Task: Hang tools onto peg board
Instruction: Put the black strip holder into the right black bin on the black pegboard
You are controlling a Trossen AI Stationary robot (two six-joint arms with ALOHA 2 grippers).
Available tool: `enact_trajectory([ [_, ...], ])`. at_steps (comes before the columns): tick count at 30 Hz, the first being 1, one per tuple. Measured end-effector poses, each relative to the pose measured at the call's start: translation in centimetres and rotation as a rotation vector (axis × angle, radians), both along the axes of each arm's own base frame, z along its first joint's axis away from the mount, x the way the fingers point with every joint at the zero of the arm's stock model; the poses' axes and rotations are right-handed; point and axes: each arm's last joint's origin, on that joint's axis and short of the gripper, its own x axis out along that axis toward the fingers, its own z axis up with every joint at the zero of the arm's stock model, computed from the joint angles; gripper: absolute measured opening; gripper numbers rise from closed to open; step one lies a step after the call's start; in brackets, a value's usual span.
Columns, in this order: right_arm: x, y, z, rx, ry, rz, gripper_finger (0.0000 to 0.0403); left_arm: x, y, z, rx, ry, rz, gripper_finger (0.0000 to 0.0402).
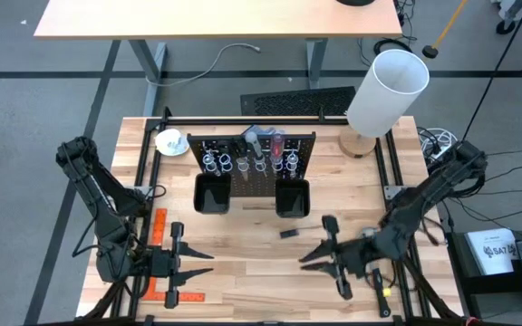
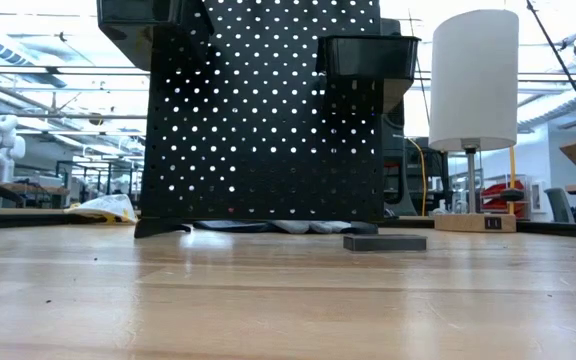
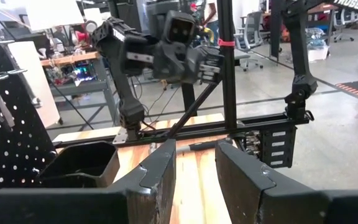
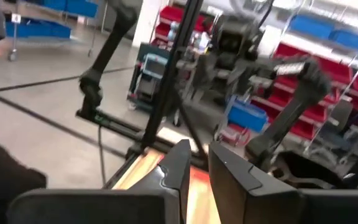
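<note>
The black peg board point(image 1: 256, 163) stands upright at the table's middle, and the low view shows it too point(image 2: 258, 110). Several tools point(image 1: 250, 161) hang in its silvery ring holders, among them a red-handled screwdriver point(image 1: 277, 145). Two black bins point(image 1: 212, 193) point(image 1: 293, 197) hang on its near side. My left gripper point(image 1: 208, 264) point(image 3: 196, 146) is open at the near left, level, and points toward the table's right. My right gripper point(image 1: 304, 263) point(image 4: 197, 149) faces it from the near right, open by a narrow gap. Nothing is between the fingers of either.
A small dark flat block point(image 1: 290, 233) point(image 2: 384, 241) lies on the wood between the right bin and my right gripper. An orange square ruler point(image 1: 157, 249) lies under my left arm. A white lamp point(image 1: 383, 91) stands far right, a low white and yellow object far left.
</note>
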Motion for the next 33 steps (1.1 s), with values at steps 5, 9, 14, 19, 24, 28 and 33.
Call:
enact_trajectory([
  [5,0.5,2.3,-2.5,0.037,0.075,0.019,0.0052,0.2,-0.1,-0.3,0.008,0.006,0.005,0.0121],
  [9,1.1,3.7,-5.0,0.029,0.144,-0.035,0.0052,0.4,-0.1,-0.4,-0.006,0.011,0.011,0.0121],
  [14,1.8,4.6,-7.4,0.058,0.208,-0.086,0.0052,0.4,0.0,-0.4,-0.006,0.012,0.013,0.0121],
  [19,2.3,5.0,-10.0,0.048,0.302,-0.106,0.0052,0.4,0.0,-0.4,-0.006,0.012,0.013,0.0121],
  [24,2.5,4.7,-12.5,0.023,0.447,-0.156,0.0052,0.4,0.0,-0.4,-0.005,0.013,0.013,0.0121],
  [28,2.8,3.3,-13.7,0.018,0.542,-0.251,0.0057,0.4,0.0,-0.4,-0.005,0.013,0.014,0.0121],
  [33,3.2,1.7,-14.5,0.015,0.619,-0.344,0.0095,0.4,0.0,-0.4,-0.005,0.013,0.014,0.0121],
])
